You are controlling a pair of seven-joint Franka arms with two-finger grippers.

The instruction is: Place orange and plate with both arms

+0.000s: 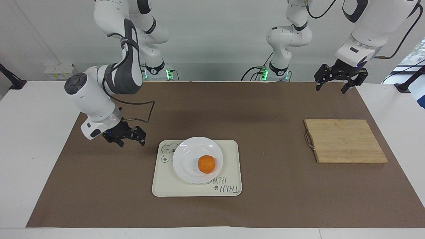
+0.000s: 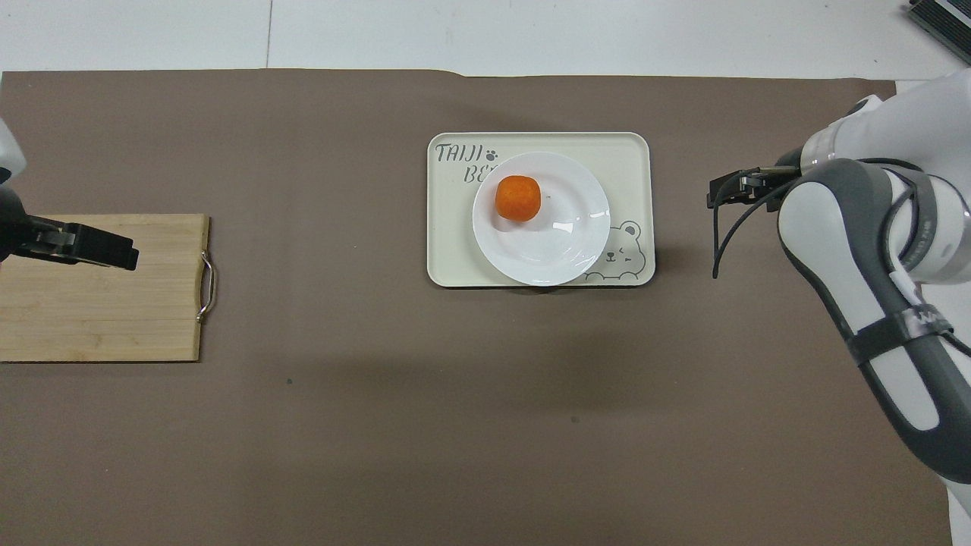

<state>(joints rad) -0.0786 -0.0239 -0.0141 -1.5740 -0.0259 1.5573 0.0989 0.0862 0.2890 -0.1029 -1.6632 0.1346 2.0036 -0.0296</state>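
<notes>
The cream tray (image 1: 229,152) carries stencilled lettering at one corner: "TAIJI" reads clearly with a small paw mark after it, and below that a word starting "BE" runs under the plate (image 1: 186,167), so only part of it shows. At the tray's corner toward the right arm's end a bear face (image 2: 626,244) is drawn.

The plate sits on the tray, overlapping the lettering and reaching the tray's edge nearest the robots. The orange (image 1: 206,164) rests on the plate, off its middle, on the part farther from the robots.

A brown mat (image 1: 259,205) covers most of the bench (image 1: 33,139), with white bench surface bare at both ends. Wide open mat lies between the tray and the wooden cutting board (image 1: 345,141), which sits toward the left arm's end with its metal handle (image 1: 309,140) facing the tray. The strip of mat nearest the robots is also open.

The right pincer (image 1: 126,136) hangs above the mat just off the tray's bear corner, apart from plate and orange, fingers spread and holding nothing. The left pincer (image 1: 338,79) waits high up; from overhead it lies over the cutting board, well apart from the tray, its fingers spread and empty.
</notes>
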